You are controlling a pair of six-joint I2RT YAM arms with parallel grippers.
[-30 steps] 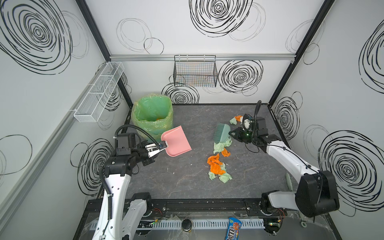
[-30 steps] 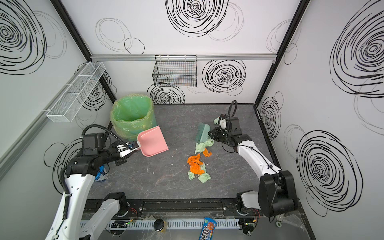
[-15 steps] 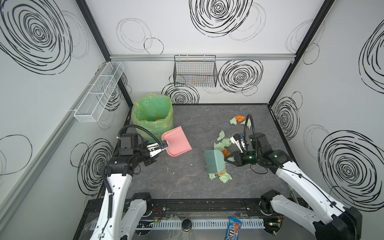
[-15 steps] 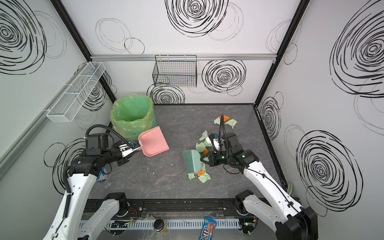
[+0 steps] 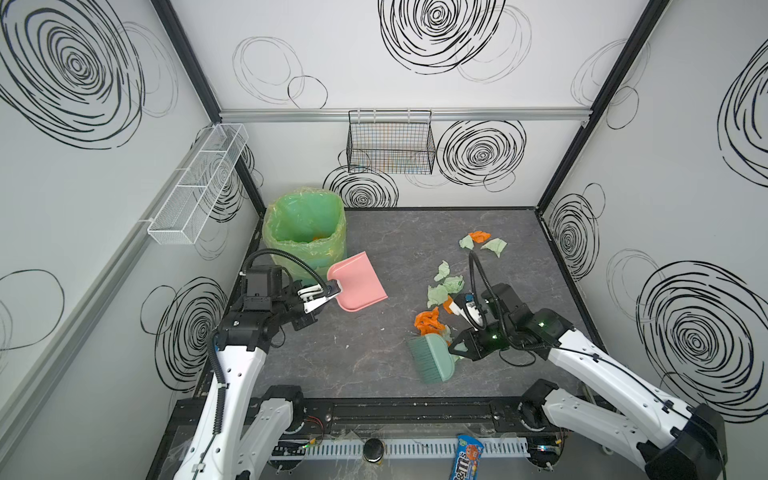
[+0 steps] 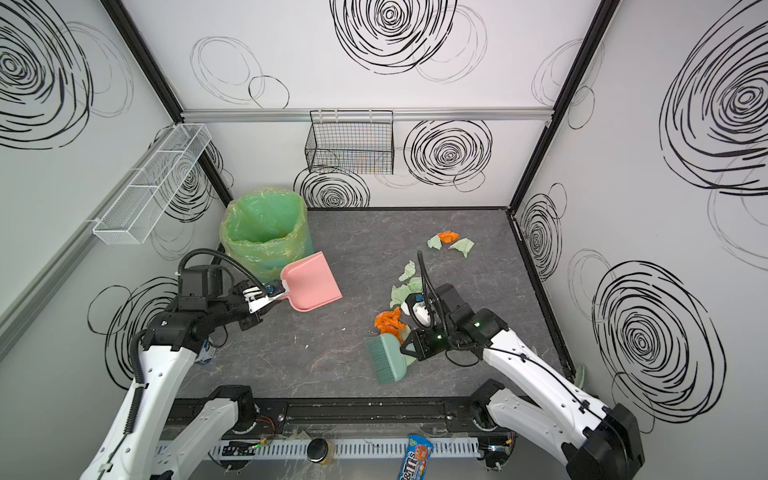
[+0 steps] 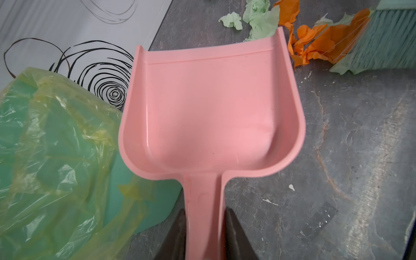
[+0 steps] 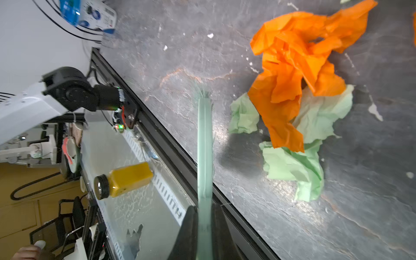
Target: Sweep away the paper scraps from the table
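The large dark grey marbled table [image 5: 353, 353] carries everything. At its far left corner stands a round bin lined with a green plastic bag [image 5: 305, 226]. Just beside the bin, the left gripper [image 7: 204, 216] is clamped on the handle of a flat pink plastic dustpan [image 5: 357, 282], whose open mouth looks across the table to the right. The right gripper [image 8: 204, 216] is closed tight on the handle of a pale green hand brush [image 5: 430, 357], which sits near the front edge with its bristles turned to the left. The paper scraps [image 5: 430, 322], crumpled orange and pale green wads, are all on the right half. One heap lies just beside the brush head on its far side, more lie behind it, and a few lie near the back right corner. I judge that the right arm is much nearer to them. The dustpan is well apart, so the heap must travel left, across the brush's long axis, toward that mouth.
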